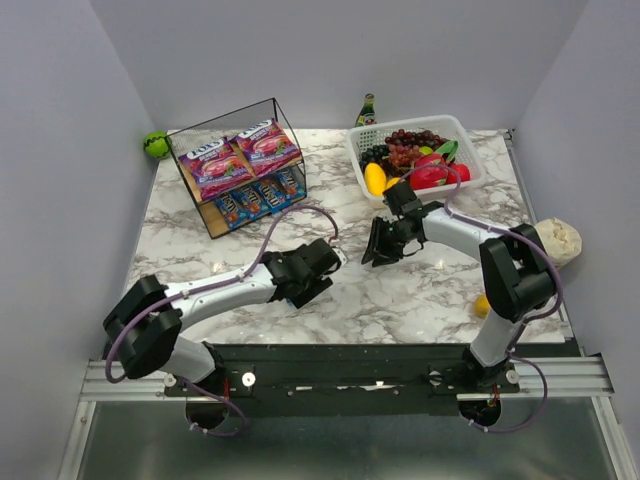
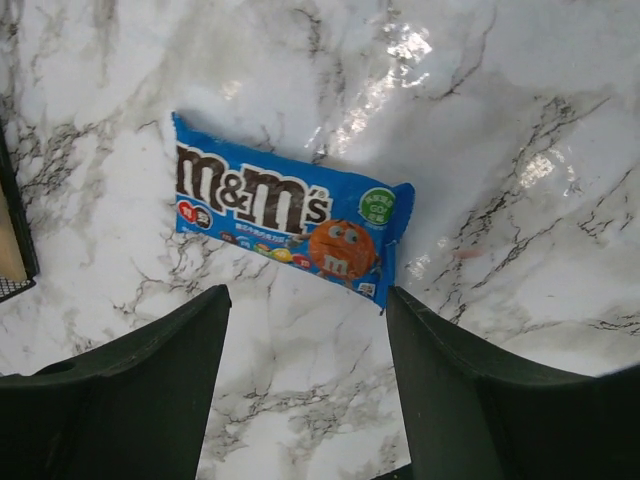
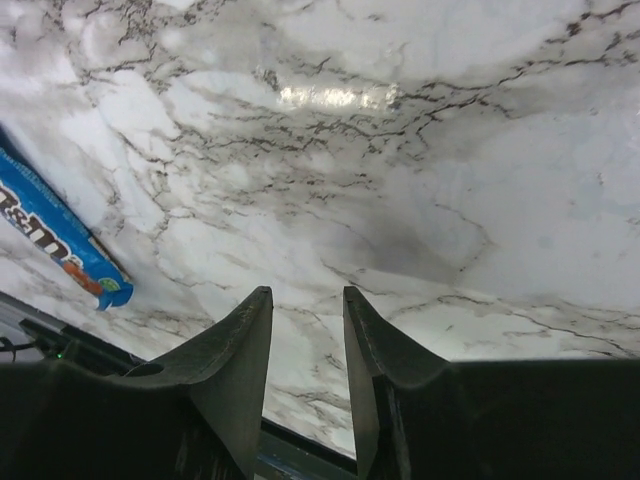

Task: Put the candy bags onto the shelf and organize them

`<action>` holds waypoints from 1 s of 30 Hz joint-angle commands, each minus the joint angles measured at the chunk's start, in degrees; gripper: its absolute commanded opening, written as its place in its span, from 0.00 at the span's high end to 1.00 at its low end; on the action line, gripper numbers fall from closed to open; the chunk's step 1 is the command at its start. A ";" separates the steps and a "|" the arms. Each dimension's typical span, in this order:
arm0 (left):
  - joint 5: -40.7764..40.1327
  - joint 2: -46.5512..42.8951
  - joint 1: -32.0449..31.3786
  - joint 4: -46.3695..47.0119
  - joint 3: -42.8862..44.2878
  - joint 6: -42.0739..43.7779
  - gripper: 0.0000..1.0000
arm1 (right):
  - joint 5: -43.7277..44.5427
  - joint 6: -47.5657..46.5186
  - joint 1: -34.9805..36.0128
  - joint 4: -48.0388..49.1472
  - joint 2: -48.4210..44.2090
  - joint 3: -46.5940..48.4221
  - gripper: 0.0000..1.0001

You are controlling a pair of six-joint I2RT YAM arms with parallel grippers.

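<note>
Left wrist view centres on one blue packet [image 2: 285, 215] lying flat and slightly askew on the desk [image 2: 500, 120], just off the corner of the shelf [image 2: 10, 240] and not touching it. The left fingers [image 2: 130, 380] are spread wide and empty, poised along the long lower side of the packet, with its lower edge between their tips. It looks light, thin and crinkly, with glossy film that may slip and loose candy inside that will shift. Since it lies flush on the desk, a pinch across its short width near the middle, or on a crimped end seam, seems the safest hold. On the shelf, the purple bags [image 1: 215, 165] lie on the top board and other blue packets [image 1: 255, 200] line the lower one, so this packet appears to be the only one left off it. Farther from the shelf than the packet, the right fingers [image 3: 230, 380] are narrowly parted, holding nothing.
</note>
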 commanded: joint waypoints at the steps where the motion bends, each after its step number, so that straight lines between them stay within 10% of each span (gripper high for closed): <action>1: 1.20 4.95 -2.51 1.12 0.06 3.25 0.29 | -3.77 0.68 -0.03 1.44 -4.24 -1.94 0.57; 15: 2.61 13.74 -2.95 1.56 1.82 4.66 0.33 | -3.24 1.39 -0.03 1.44 -7.14 -3.17 0.57; 30: -1.87 14.28 -2.87 1.56 0.85 4.14 1.00 | -2.01 1.65 0.06 1.09 -8.20 -3.34 0.57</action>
